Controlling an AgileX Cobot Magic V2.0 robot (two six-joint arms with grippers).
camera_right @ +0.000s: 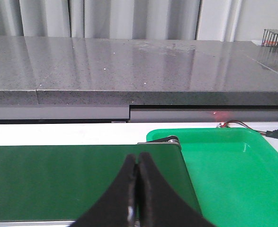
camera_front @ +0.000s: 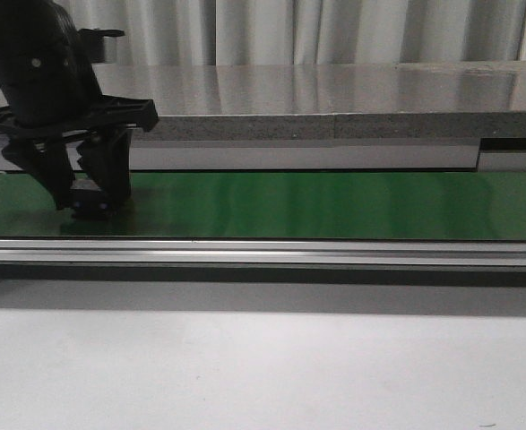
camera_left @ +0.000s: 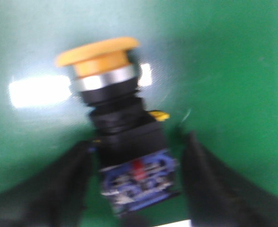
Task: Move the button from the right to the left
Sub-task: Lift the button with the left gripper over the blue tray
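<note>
The button (camera_left: 122,127) lies on the green conveyor belt (camera_left: 233,71), with its yellow-orange cap (camera_left: 98,53) pointing away from the wrist and its blue and red terminal end nearest it. My left gripper (camera_left: 138,144) is open. Its black fingers (camera_left: 63,184) stand on either side of the button's body, with thin strips of green showing on both sides. The view is blurred. In the front view the left gripper (camera_front: 92,206) reaches down onto the belt's left end (camera_front: 289,202). My right gripper (camera_right: 138,158) is shut and empty above the belt's right end.
A bright green tray (camera_right: 233,170) sits just past the belt's right end. A grey stone counter (camera_front: 334,90) runs behind the belt. An aluminium rail (camera_front: 289,253) borders its front, with the white table (camera_front: 263,367) nearer. A wire cage (camera_right: 276,38) stands far right.
</note>
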